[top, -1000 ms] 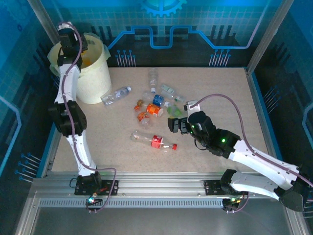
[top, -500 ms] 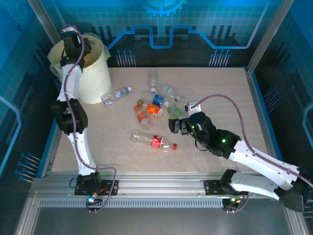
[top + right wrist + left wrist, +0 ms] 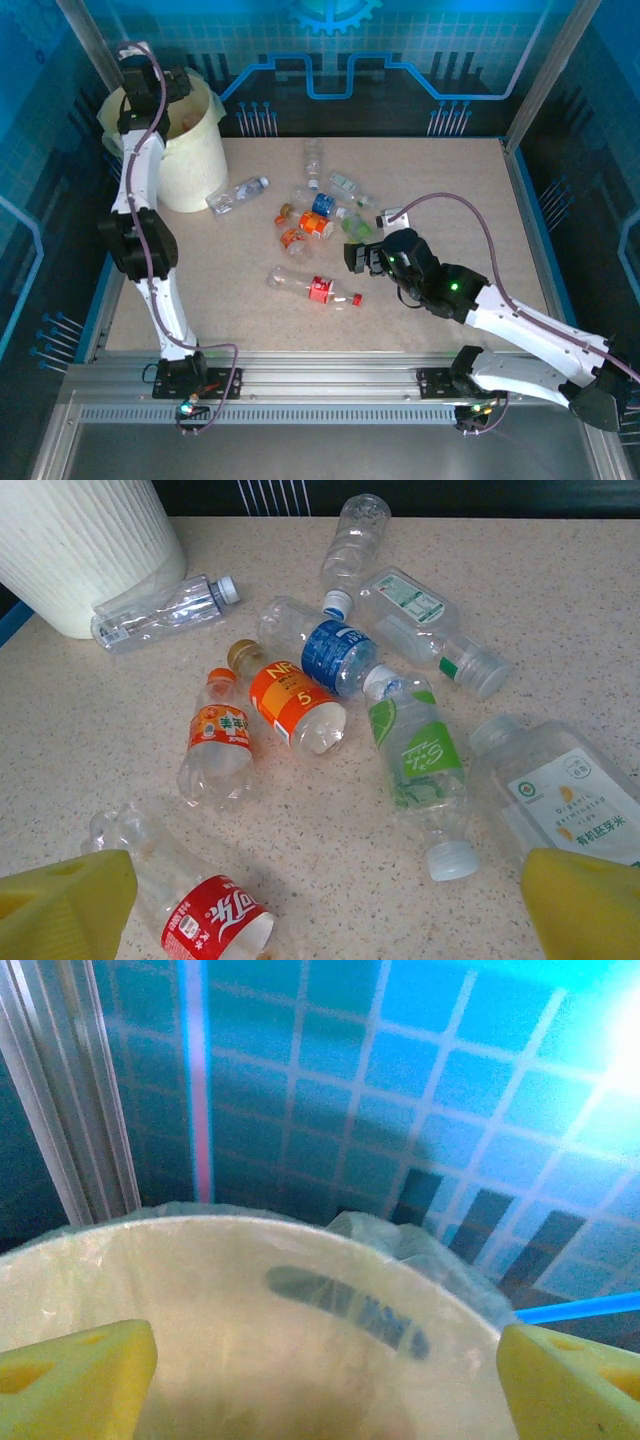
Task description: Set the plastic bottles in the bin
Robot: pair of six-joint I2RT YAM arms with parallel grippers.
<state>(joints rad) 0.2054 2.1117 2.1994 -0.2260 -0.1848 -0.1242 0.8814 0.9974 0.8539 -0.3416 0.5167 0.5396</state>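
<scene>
The bin (image 3: 195, 150) stands at the table's far left corner, and my left gripper (image 3: 178, 90) hangs over its mouth. In the left wrist view that gripper (image 3: 328, 1365) is open, with nothing between its yellow fingers (image 3: 75, 1375), and below it lies the bin's bagged inner wall (image 3: 300, 1260). What lies deeper in the bin is blurred. Several plastic bottles (image 3: 322, 215) lie mid-table. My right gripper (image 3: 358, 257) is open beside them. In the right wrist view it (image 3: 320, 920) hovers between a red-labelled bottle (image 3: 205, 920) and a green-labelled one (image 3: 415, 750), touching neither.
A clear bottle (image 3: 237, 194) lies against the bin's foot. Orange-labelled (image 3: 295, 705), blue-labelled (image 3: 335, 655) and white-labelled (image 3: 570, 800) bottles crowd together ahead of the right gripper. Blue walls and metal posts (image 3: 545, 70) close the table in.
The left gripper's jaws have spread open above the bin and its wrist has turned a little. The right arm has barely moved.
</scene>
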